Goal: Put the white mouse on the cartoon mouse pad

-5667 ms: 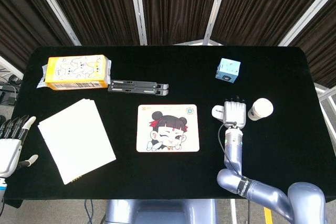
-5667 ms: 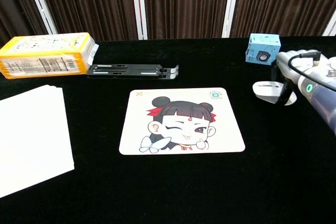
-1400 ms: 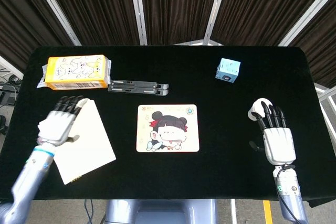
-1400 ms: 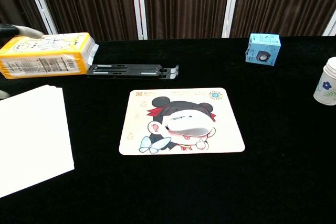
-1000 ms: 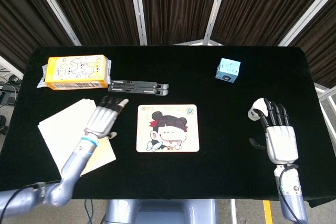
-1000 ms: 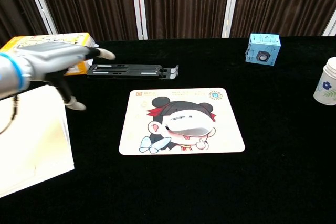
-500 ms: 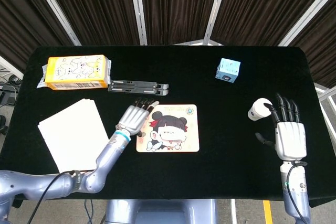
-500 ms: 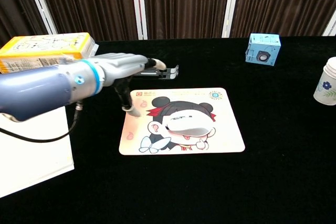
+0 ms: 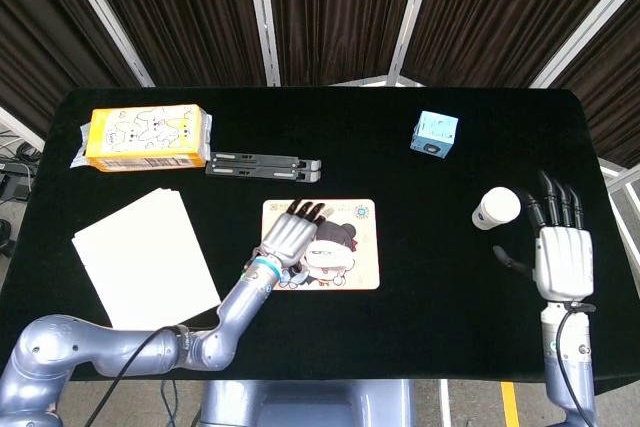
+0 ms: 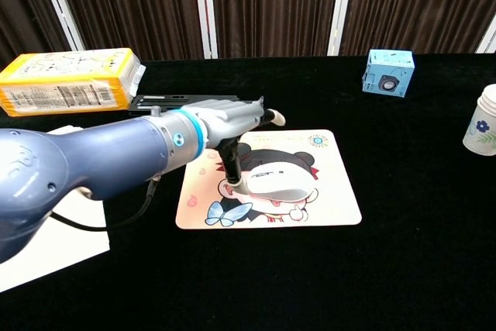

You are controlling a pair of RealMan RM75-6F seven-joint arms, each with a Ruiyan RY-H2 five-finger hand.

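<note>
since half a second ago the left hand [image 10: 232, 123] has slid from the pad's far-left corner to hover over the left part of the cartoon mouse pad [image 10: 333, 205], and the right hand [image 9: 563, 252] has drawn a little further toward the bench's right edge.

the white mouse [image 10: 275, 184] already lies on the pad, on the printed face, well inside all four borders, so the placing itself looks done. what seems left is for the left hand to clear off. its fingers are stretched out flat with the thumb hanging down just beside the mouse's left end; it grasps nothing, though whether the thumb tip touches the mouse i cannot tell. the right hand is released too, fingers spread and upright, just beside the paper cup [image 9: 496, 208].

for room: the pad has bare black bench [image 9: 420, 247] on its right and near sides. behind it lies the folded black stand [image 9: 264, 166], and to the left the white paper stack [image 9: 140, 262], over which the left arm reaches. a withdrawal back along that arm looks unobstructed, provided the thumb does not drag the mouse.
</note>
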